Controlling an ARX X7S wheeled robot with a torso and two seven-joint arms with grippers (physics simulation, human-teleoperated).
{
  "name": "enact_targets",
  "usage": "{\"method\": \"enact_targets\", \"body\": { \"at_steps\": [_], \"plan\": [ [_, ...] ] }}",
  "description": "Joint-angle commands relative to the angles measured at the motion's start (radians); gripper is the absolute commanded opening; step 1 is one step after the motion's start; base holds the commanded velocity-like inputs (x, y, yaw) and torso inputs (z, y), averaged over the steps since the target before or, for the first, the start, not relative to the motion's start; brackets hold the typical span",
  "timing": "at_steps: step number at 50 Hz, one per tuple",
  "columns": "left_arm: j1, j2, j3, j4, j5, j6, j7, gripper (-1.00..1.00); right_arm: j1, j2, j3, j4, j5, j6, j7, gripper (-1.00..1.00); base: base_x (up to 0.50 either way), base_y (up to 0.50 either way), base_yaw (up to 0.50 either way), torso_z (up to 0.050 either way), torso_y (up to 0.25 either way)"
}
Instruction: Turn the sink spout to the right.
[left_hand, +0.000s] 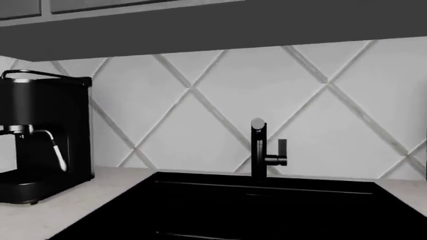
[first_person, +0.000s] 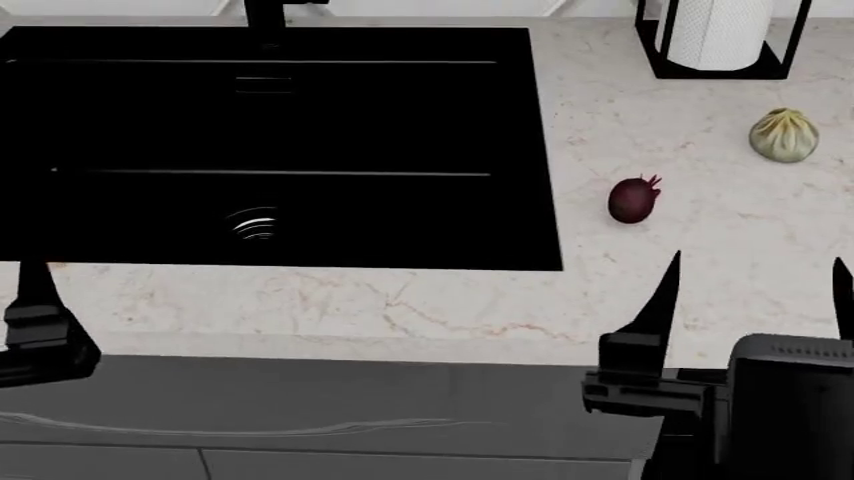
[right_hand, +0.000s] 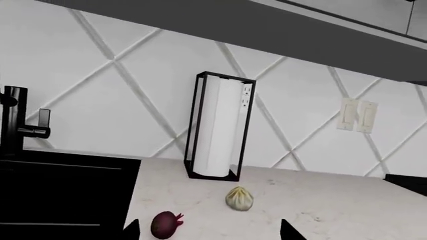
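Standing behind sink (first_person: 541, 150), sink spout (left_hand: 258, 150), well beyond both jaws

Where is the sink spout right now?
The sink spout stands upright at the back edge of the sink, against the tiled wall, right of the coffee machine.

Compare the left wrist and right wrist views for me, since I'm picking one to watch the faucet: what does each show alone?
Left wrist only: black espresso machine on the counter. Right wrist only: white paper-towel roll in a black wire frame, dark red pomegranate-like fruit, pale bun-shaped dumpling, wall switches. Both: slim matte-black sink spout, matte-black rectangular sink, diamond-tiled backsplash.
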Motion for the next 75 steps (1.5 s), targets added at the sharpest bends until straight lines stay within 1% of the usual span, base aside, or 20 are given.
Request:
{"method": "enact_targets", "body": {
  "at_steps": [1,11,23,39,51,62,65,69,70,71,73,75],
  "plan": [
    [-0.086,-0.009,0.001,0.021,-0.002,-0.084,-0.029,1.0,0.072,0.025,0.013,-0.003,0.009,0.07,0.003,1.0,0.0,0.0,0.0,0.0,0.0],
    [-0.153,-0.021,0.003,0.035,-0.01,-0.137,-0.036,1.0,0.161,0.048,0.003,0.035,0.005,0.098,-0.004,1.0,0.0,0.0,0.0,0.0,0.0],
    [-0.223,-0.039,-0.005,0.069,-0.025,-0.201,-0.042,1.0,0.2,0.062,0.01,0.04,0.01,0.116,-0.007,1.0,0.0,0.0,0.0,0.0,0.0],
    [-0.273,-0.051,-0.006,0.085,-0.033,-0.24,-0.052,1.0,0.262,0.074,-0.006,0.014,0.017,0.169,-0.005,1.0,0.0,0.0,0.0,0.0,0.0],
    [-0.274,-0.05,-0.008,0.084,-0.031,-0.239,-0.064,1.0,0.269,0.074,-0.006,0.025,0.018,0.166,-0.002,1.0,0.0,0.0,0.0,0.0,0.0],
    [-0.287,-0.056,0.001,0.092,-0.027,-0.27,-0.079,1.0,0.279,0.073,-0.009,0.021,0.019,0.175,0.004,1.0,0.0,0.0,0.0,0.0,0.0],
    [-0.279,-0.05,-0.015,0.096,-0.048,-0.237,-0.062,1.0,0.278,0.077,-0.015,0.017,0.016,0.174,0.004,1.0,0.0,0.0,0.0,0.0,0.0],
    [-0.284,-0.054,-0.016,0.103,-0.057,-0.245,-0.057,1.0,0.286,0.076,-0.009,0.013,0.02,0.183,0.007,1.0,0.0,0.0,0.0,0.0,0.0],
    [-0.286,-0.054,-0.017,0.105,-0.058,-0.247,-0.058,1.0,0.282,0.077,-0.003,0.006,0.024,0.155,-0.002,1.0,0.0,0.0,0.0,0.0,0.0],
    [-0.288,-0.054,-0.019,0.106,-0.06,-0.249,-0.058,1.0,0.285,0.078,-0.002,0.003,0.027,0.173,0.0,1.0,0.0,0.0,0.0,0.0,0.0],
    [-0.291,-0.055,-0.02,0.107,-0.062,-0.249,-0.058,1.0,0.283,0.077,0.007,-0.002,0.033,0.158,-0.005,1.0,0.0,0.0,0.0,0.0,0.0],
    [-0.289,-0.056,-0.017,0.112,-0.06,-0.248,-0.06,1.0,0.286,0.095,-0.023,-0.003,0.016,0.178,-0.004,1.0,0.0,0.1,0.0,0.0,0.0]
  ]
}}
